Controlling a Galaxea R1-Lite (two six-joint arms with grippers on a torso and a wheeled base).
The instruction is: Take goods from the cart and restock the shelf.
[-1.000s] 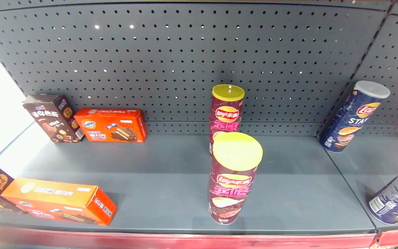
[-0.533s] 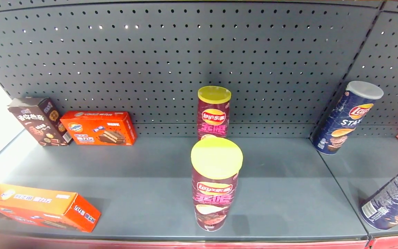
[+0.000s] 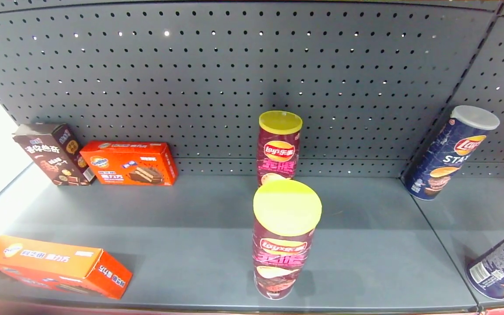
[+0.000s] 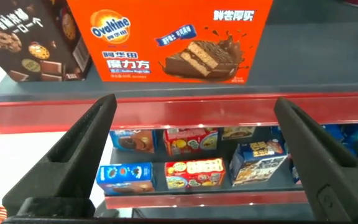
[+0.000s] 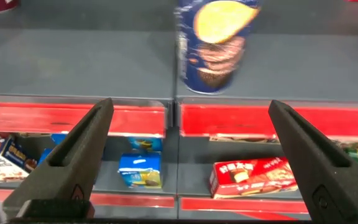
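Note:
Two maroon chip cans with yellow lids stand upright mid-shelf, one near the front edge [image 3: 283,245] and one against the pegboard [image 3: 278,148]. My left gripper [image 4: 196,102] is open and holds nothing; it hangs in front of the shelf's red rail [image 4: 179,111], below an orange wafer box [image 4: 169,40] and a brown cookie box [image 4: 23,37]. My right gripper [image 5: 191,104] is also open and holds nothing. It faces the red rail [image 5: 247,119] under a blue chip can [image 5: 213,46].
On the grey shelf [image 3: 182,227] lie an orange box [image 3: 127,162] and a brown box [image 3: 53,153] at the back left, and another orange box [image 3: 55,264] at the front left. Blue cans [image 3: 451,153] [image 3: 501,262] stand right. Lower shelves hold small boxes [image 4: 194,174].
The head camera has moved, so the whole shelf picture has shifted a little. None of the goods has changed place on the shelf.

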